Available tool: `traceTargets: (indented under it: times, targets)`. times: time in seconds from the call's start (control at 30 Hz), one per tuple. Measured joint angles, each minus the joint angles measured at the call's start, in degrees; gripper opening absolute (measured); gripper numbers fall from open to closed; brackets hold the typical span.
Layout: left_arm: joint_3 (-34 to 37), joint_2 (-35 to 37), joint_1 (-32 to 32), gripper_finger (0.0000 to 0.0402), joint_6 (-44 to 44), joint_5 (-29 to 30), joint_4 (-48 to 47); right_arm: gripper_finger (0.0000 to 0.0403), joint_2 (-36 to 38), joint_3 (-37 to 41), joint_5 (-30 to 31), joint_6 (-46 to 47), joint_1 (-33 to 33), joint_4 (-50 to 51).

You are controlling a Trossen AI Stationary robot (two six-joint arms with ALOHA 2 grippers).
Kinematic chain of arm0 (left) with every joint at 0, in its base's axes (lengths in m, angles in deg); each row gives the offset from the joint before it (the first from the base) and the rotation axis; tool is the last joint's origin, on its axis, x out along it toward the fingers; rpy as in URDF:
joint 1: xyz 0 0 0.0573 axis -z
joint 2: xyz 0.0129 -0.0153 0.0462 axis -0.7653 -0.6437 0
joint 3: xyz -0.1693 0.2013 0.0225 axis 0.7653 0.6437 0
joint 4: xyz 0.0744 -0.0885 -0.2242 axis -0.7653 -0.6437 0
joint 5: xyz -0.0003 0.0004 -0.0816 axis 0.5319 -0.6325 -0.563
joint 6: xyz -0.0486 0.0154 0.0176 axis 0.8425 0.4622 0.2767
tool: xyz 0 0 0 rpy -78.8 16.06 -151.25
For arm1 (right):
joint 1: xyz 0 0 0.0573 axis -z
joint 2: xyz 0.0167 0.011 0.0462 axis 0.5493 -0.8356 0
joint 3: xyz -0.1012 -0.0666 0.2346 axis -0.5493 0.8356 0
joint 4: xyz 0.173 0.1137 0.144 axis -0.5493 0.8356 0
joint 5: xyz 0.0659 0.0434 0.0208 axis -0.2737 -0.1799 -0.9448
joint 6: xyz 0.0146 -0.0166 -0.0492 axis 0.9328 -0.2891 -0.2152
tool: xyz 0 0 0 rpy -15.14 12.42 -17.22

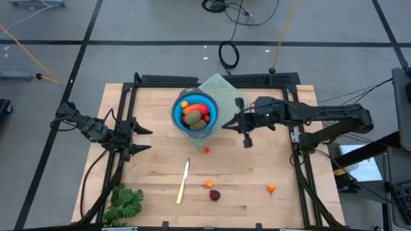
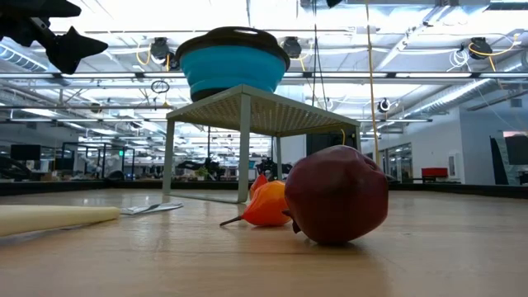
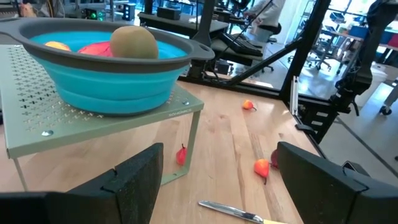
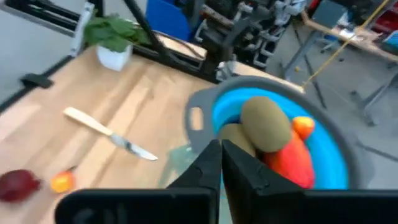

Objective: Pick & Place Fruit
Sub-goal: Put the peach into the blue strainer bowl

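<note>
A blue collapsible bowl (image 1: 194,114) with a dark grey rim stands on a pale green perforated stand (image 1: 218,86) at the far middle of the wooden worktop (image 1: 160,160). In the bowl lie a brown-green oval (image 1: 193,118), a second brown-green oval (image 1: 194,126) under it, an orange-red oblong (image 1: 200,108) and a small orange piece (image 1: 184,104). Small lettering runs along the stand's front edge in the left wrist view, too small to read.

Other fruit lies loose on the worktop: a tiny red bit (image 1: 206,150) just in front of the stand, an orange bit (image 1: 209,185) and a dark red ball (image 1: 214,195) close together near the front, and another orange bit (image 1: 271,188) well to their right. A cream-handled knife (image 1: 183,182) lies left of the ball, and a leafy green bunch (image 1: 125,203) sits at the front left corner.

The right hand (image 1: 235,122) hangs just beside the bowl's right rim, its fingers pressed together and grasping nothing. The left hand (image 1: 142,139) waits at the worktop's left side, fingers spread apart and empty.
</note>
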Motion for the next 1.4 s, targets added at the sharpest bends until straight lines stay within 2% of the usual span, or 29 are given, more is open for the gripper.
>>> traceTargets:
  times: [0.2, 0.53, 0.73, 0.97, 1.4]
  targets:
    - [0.0, -0.01, 0.0, 0.0312, 0.26, -0.04, 0.0, 0.0001, 2.52, 0.0, 0.01, 2.13, -3.49, 5.84]
    - [0.0, -0.01, 0.0, 0.0312, 1.51, -0.09, -0.01, 0.0001, 5.91, 0.0, -0.18, 7.97, -11.93, 24.52]
    - [0.0, -0.01, 0.0, 0.0312, 1.53, -0.09, 0.0, 0.0001, 5.94, 0.04, -0.17, 11.91, -17.36, 32.18]
    - [0.0, -0.01, 0.0, 0.0312, 1.57, -0.09, -0.02, 0.0, 6.26, 4.34, -0.23, 15.67, -23.76, 32.96]
    - [0.0, -0.01, 0.0, 0.0312, 3.15, -0.14, 0.0, 0.0, 6.24, 15.67, -0.47, 13.75, -35.16, 31.54]
